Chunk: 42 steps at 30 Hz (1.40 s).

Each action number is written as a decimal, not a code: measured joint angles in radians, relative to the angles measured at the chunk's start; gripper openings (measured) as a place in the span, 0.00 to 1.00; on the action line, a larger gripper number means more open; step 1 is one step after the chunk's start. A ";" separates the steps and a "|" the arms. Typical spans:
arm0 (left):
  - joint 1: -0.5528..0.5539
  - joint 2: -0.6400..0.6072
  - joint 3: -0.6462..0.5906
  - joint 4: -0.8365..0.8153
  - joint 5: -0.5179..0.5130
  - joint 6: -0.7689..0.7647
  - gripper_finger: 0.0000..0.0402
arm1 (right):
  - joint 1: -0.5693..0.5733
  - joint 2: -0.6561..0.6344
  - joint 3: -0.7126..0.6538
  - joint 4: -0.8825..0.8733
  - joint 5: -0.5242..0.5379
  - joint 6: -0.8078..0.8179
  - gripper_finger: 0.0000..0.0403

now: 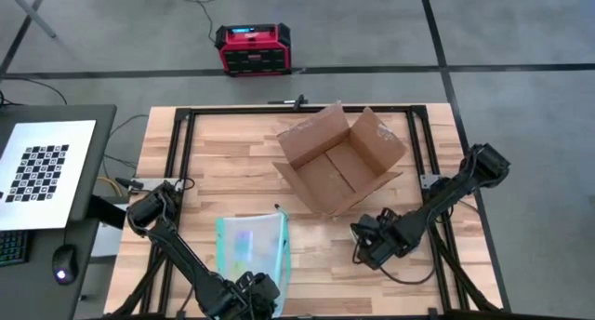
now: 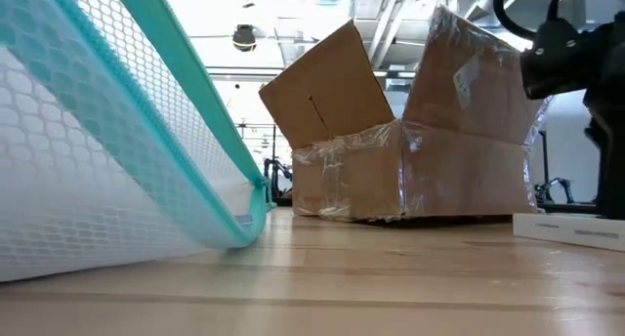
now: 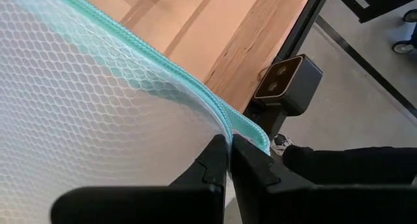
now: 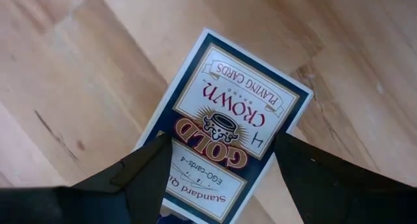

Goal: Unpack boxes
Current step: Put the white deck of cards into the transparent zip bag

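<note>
Box (image 1: 340, 162): sits on the table (image 1: 223, 148) toward its far side, a little right of centre. It stands mouth up with all four flaps spread, so the inside is open to reach from above. In the high view nothing shows inside it.
Box axis: turned at an angle to the table edges; its long axis seems to run from near-left to far-right, one corner pointing at the near edge. Tape wraps its side walls in the low view.
Right gripper (image 1: 370, 246): hangs low over the table just on the near side of the box, right of centre. Its fingers (image 4: 146, 165) stand wide, one on each long side of a card pack (image 4: 225, 129). Whether the pads touch the pack, I cannot tell.
Card pack: lies flat on the wood, face up. Flat and narrow, it suits a hold across its short width, which is how the fingers straddle it.
Left gripper (image 3: 229, 154): at the near table edge, left of centre, fingers clamped on the teal hem of the pouch (image 1: 253, 246).
Pouch: held by one edge, the mesh rises off the table in the low view, probably to lift or carry it.
Stage, as a judgement: the box looks emptied, and the two items are being handled beside it.
Case (image 1: 252, 47): on the floor beyond the table, apart from the work.
</note>
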 joint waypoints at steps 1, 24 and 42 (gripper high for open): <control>0.000 0.000 0.000 -0.005 0.000 0.002 0.00 | -0.002 -0.004 0.000 -0.001 -0.003 0.021 0.66; 0.004 0.000 0.000 -0.012 0.002 0.004 0.00 | -0.016 -0.055 -0.001 0.015 -0.029 0.268 0.66; 0.004 0.000 0.000 -0.011 0.001 0.003 0.00 | -0.009 -0.063 0.001 0.027 0.044 0.334 0.68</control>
